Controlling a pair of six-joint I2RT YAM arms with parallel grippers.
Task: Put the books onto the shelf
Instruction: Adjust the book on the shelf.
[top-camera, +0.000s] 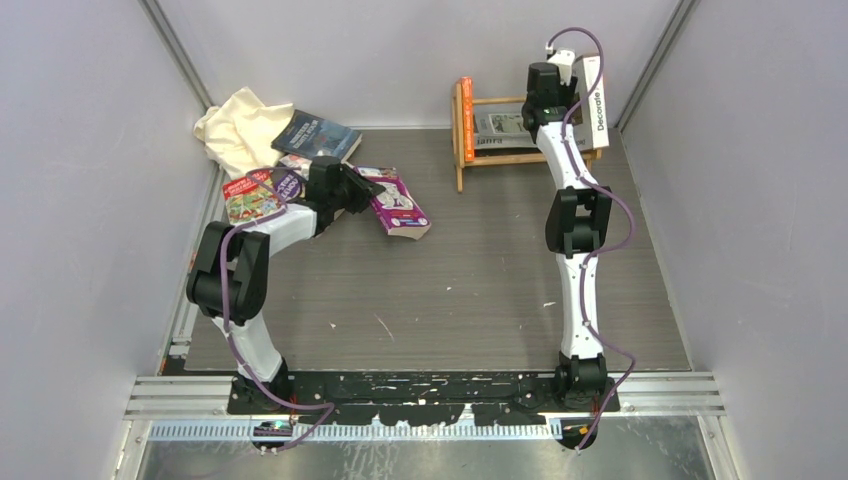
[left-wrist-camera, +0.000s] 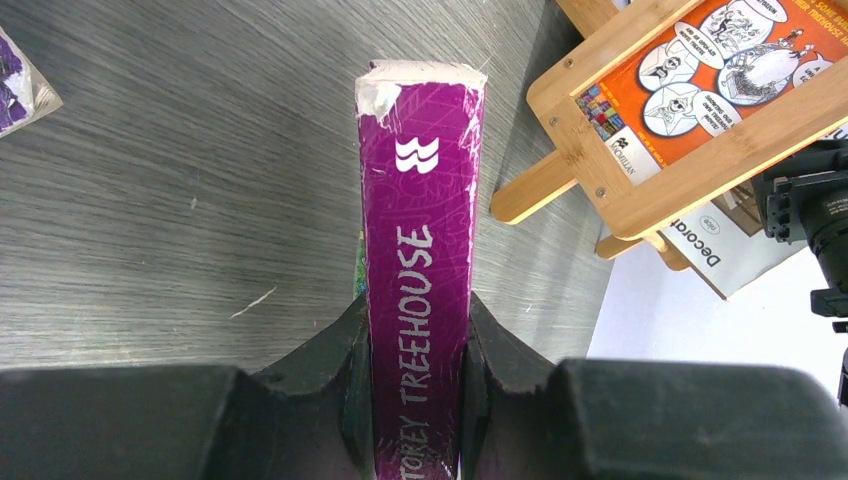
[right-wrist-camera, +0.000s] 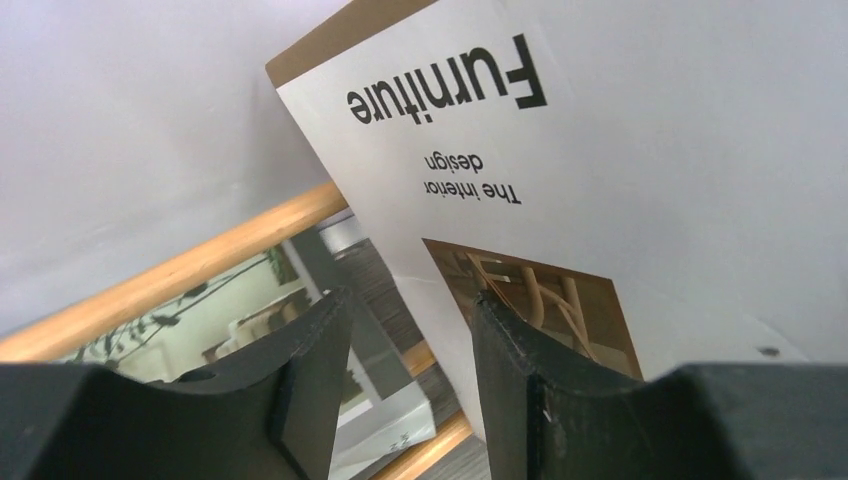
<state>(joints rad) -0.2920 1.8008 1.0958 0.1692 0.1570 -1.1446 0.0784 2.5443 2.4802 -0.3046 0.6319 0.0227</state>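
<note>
I judge the job under half done. The shelf (top-camera: 480, 158) stands at the table's (top-camera: 480, 300) far edge, toward the right corner. It has an orange book (top-camera: 466, 118) upright at its left end, a grey magazine (top-camera: 503, 127) lying inside, and a white book (top-camera: 598, 95) leaning at its right end. My left claw (top-camera: 365, 185) is clamped on a purple book (top-camera: 402, 205), left of the table's centre and well apart from the shelf. In the far left corner a dark blue book (top-camera: 315, 135) and a red-green book (top-camera: 250, 197) lie beside a cream cloth (top-camera: 235, 125). The arm partly hides at least one more.

The top view gives the layout but not how either claw's jaws stand. The left wrist view shows the grip: both jaws are tight on the purple spine reading "Treehouse". The right wrist view shows my right claw (right-wrist-camera: 410, 310) with its jaws apart. The white book's cover lies by one finger with a gap on the other side, so I judge nothing pinched.
</note>
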